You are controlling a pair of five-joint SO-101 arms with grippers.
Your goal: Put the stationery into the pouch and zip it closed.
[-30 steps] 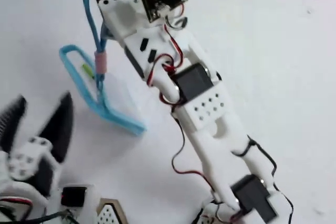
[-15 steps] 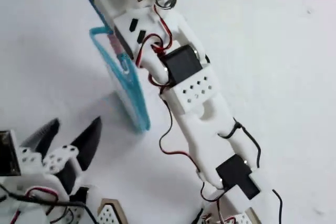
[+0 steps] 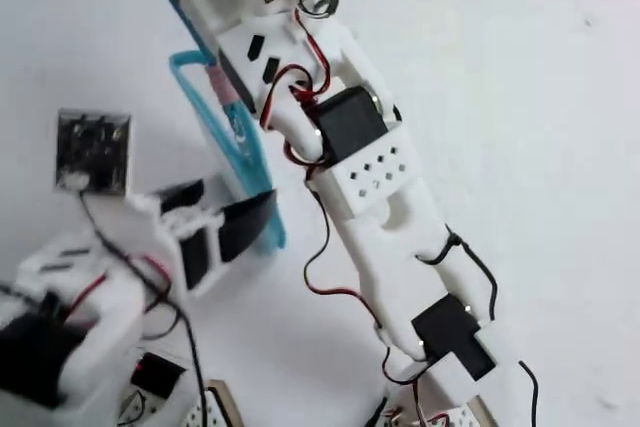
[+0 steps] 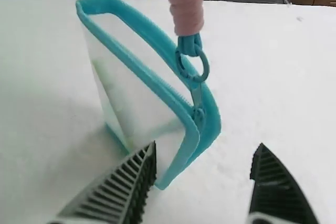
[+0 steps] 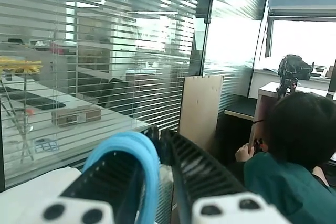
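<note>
Just ahead of the left claw, fingers wide apart, the pouch stood on edge toward 12 o'clock in the high view, hung by its blue strap from the clamped right claw, so pinching the corner below the zip slider looked smartest.

1. The left arm is sitting in the high view's lower left, its left gripper spreading its jaws wide.
2. The right arm is stretching diagonally from bottom edge to top, its right gripper clamping a blue strap.
</note>
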